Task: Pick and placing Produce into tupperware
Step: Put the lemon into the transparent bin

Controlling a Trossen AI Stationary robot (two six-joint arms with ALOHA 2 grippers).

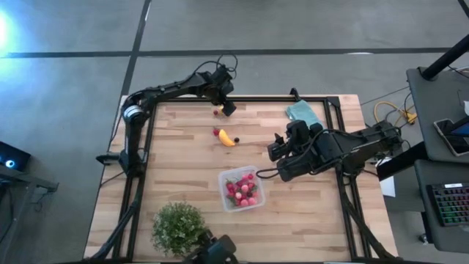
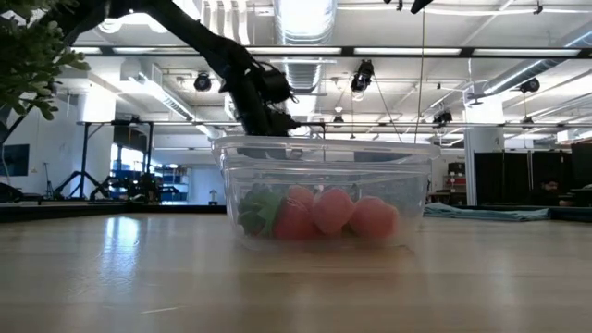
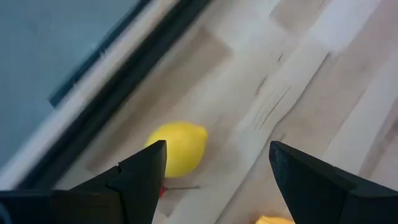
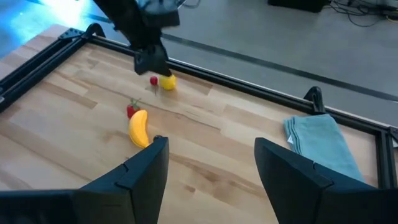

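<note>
We see the left gripper [image 1: 226, 107] reaching to the far edge of the wooden table [image 1: 183, 169], poised over the small yellow lemon [image 3: 178, 148]. Its two dark fingers [image 3: 140, 177] stand spread apart with nothing between them; the lemon lies on the wood ahead of them, close to the black frame rail [image 4: 205, 67] along that edge. A tiny red piece [image 4: 153, 80] sits just beside the lemon.

Nearer the middle of the table we find the yellow-orange banana [image 1: 228, 139], with a red strawberry-like piece [image 4: 132, 110] touching or nearly touching its end.

The right gripper [image 1: 277, 147] hangs over the table on the right side, between the teal folded cloth [image 1: 303, 111] and the tupperware [image 1: 242, 189]. Its fingers [image 4: 144, 169] are also parted and we see nothing held in them.

The clear tupperware stands on the near half of the table, well apart from the lemon. It already holds a cluster of red and pink berries [image 2: 319, 213]; a few dark ones seem to be among them, though from above we cannot be sure. A green leafy bit shows against its wall in the low view.

A bushy green potted plant [image 1: 178, 226] stands near the front left of the table.

We can read no brand, label or writing on any of these things.
</note>
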